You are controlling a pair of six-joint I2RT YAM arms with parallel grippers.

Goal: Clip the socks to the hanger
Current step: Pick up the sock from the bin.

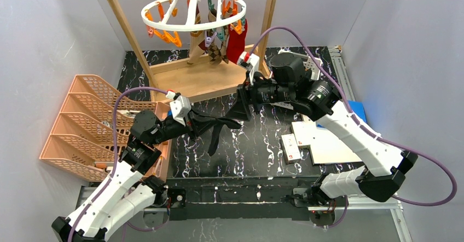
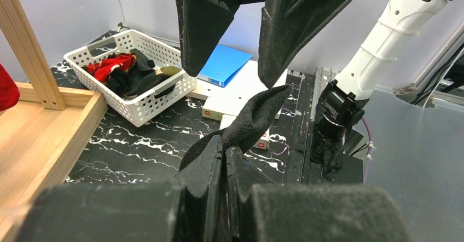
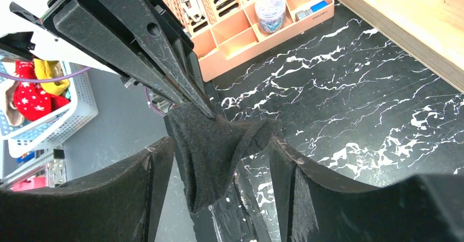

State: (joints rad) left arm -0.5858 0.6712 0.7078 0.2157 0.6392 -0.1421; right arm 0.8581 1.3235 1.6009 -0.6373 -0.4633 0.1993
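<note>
While the left gripper (image 1: 193, 122), clamped shut, holds the soft black fabric sock (image 1: 217, 127) in front of and below the white round plastic hanger (image 1: 192, 13), the right gripper (image 1: 241, 108) gapes around its free end, gripping nothing; close squarely on the edge and avoid bunching. Beneath the hanger, the stand's light wooden base on a black white-veined tabletop (image 1: 262, 143); grey walls (image 1: 49, 34) around.

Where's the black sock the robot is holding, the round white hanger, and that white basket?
black sock (image 1: 219, 126): top external view, middle of the stretched fabric.
hanger (image 1: 189, 27): top external view, near rim of the white ring.
white basket (image 2: 148, 102): left wrist view, its near lattice wall.
</note>
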